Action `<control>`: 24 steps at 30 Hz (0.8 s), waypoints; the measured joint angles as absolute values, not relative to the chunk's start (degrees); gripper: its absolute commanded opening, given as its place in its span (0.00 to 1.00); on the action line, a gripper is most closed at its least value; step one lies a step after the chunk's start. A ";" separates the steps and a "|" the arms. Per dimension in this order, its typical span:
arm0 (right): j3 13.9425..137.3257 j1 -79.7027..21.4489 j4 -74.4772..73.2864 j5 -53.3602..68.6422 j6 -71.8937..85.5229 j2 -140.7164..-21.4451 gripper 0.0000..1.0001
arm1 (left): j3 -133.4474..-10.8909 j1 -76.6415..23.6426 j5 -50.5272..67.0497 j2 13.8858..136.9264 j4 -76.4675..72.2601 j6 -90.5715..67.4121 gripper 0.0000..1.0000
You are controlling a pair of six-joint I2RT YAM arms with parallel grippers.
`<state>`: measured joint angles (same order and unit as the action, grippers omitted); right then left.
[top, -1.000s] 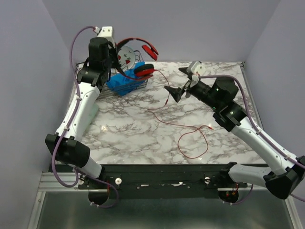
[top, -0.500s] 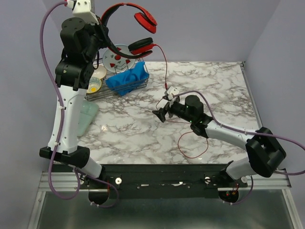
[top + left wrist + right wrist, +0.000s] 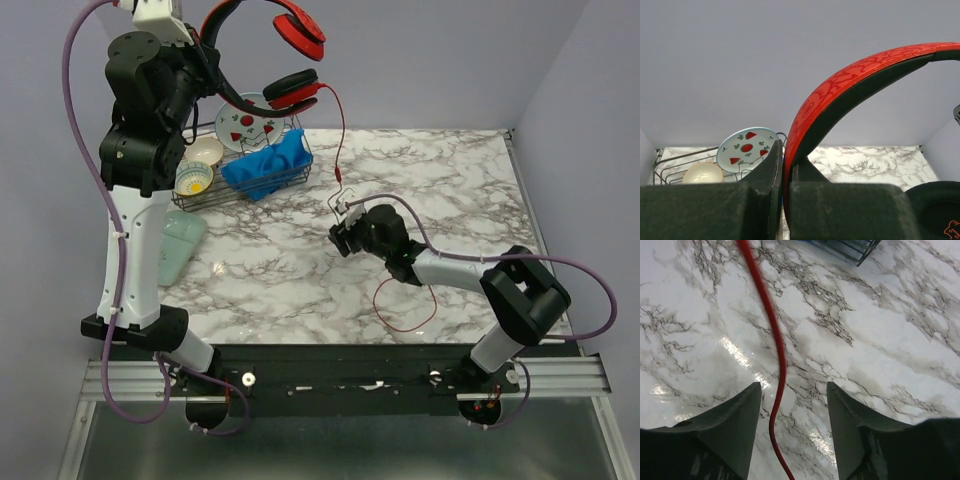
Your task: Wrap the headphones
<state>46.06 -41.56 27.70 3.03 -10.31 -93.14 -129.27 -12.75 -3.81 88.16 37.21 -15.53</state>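
The red headphones (image 3: pixel 272 62) hang in the air at the upper left, their black-lined headband (image 3: pixel 840 85) pinched in my shut left gripper (image 3: pixel 200 48). In the left wrist view the gripper (image 3: pixel 786 150) is closed on the band and a black ear pad (image 3: pixel 936 205) shows at the lower right. The thin red cable (image 3: pixel 340 140) drops from the lower ear cup to the table and ends in a loop (image 3: pixel 405 310). My right gripper (image 3: pixel 340 238) is low over the marble, open. The cable (image 3: pixel 777 355) runs between its fingers (image 3: pixel 794 390), nearer the left one.
A wire rack (image 3: pixel 240 188) at the back left holds a watermelon-pattern plate (image 3: pixel 245 122), a blue item (image 3: pixel 268 168) and two small bowls (image 3: pixel 196 178). A pale green pad (image 3: pixel 176 246) lies on the table beside the left arm. Grey walls enclose the table.
My left arm has lifted the headphones higher, up off the rack. My right gripper has swung left and down over the cable, close to the table.
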 measured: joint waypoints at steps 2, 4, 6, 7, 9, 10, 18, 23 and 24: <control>45.30 -41.69 27.68 2.48 -10.07 -93.14 0.45 | -129.82 -12.67 -3.77 88.16 37.17 -15.77 0.00; 44.69 -41.69 27.29 2.22 -9.67 -93.19 0.32 | -129.84 -12.43 -3.70 88.16 37.23 -15.97 0.00; 44.16 -41.69 26.98 2.02 -9.47 -93.27 0.22 | -129.84 -12.16 -3.40 88.20 37.50 -16.16 0.00; 44.03 -41.69 26.83 1.96 -9.10 -93.32 0.12 | -129.82 -11.94 -3.20 88.23 37.58 -16.38 0.00; 43.88 -41.89 25.80 0.95 -8.97 -93.45 0.03 | -129.67 -11.55 -2.94 88.23 37.47 -16.91 0.00; 43.92 -42.13 24.91 0.49 -8.86 -93.49 0.01 | -129.16 -11.35 -2.92 88.20 37.10 -17.12 0.00; 52.25 -50.65 0.54 -13.41 -10.85 -89.73 0.01 | -113.27 -11.22 -5.93 88.90 28.73 -12.88 0.00; 56.93 -52.01 -14.61 -24.82 -13.43 -77.56 0.01 | -102.17 -11.27 -9.56 93.01 23.86 -5.21 0.00; 58.57 -51.94 -16.71 -27.81 -14.33 -75.57 0.01 | -101.06 -11.27 -10.15 93.80 23.46 -3.90 0.00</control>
